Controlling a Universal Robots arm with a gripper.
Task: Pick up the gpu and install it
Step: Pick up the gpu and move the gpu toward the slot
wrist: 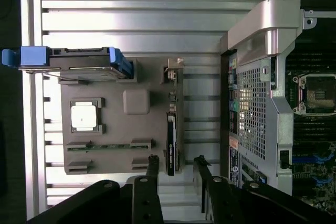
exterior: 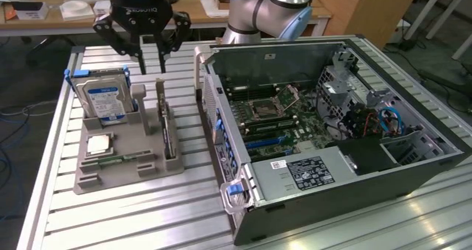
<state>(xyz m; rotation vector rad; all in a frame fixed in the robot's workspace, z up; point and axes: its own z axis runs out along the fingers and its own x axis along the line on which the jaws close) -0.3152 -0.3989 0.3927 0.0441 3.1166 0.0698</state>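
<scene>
Grey plastic holder [exterior: 158,170] is noted on the slatted metal table [exterior: 147,217], at the exterior view's left of the opened computer case [exterior: 310,211]. The gpu [exterior: 167,129] is found standing on its long edge in a slot along the side of the holder nearest the case. Its black face and brownish board edge are visible, and its silver bracket [wrist: 174,68] is at the end farther from the exterior camera. The gpu is seated in the holder and not installed in the case.

The gripper [exterior: 152,68] is seen hanging above the holder, over the middle part of the gpu and clear of it. Its two black fingers [wrist: 153,169] are spread apart with nothing clasped between them, so the gripper is recorded as released. In the wrist view the gpu is lined up with the gap between the fingers, one finger falling to each side of the card's line. No contact with the card is observed.

A hard drive [exterior: 107,98] with blue side rails is held upright at the side of the holder away from the case. A processor chip [exterior: 99,145] is laid flat in a recess, and a memory stick [exterior: 118,160] is laid just beside it. The case is laid on its side with the motherboard [exterior: 273,117] exposed.
</scene>
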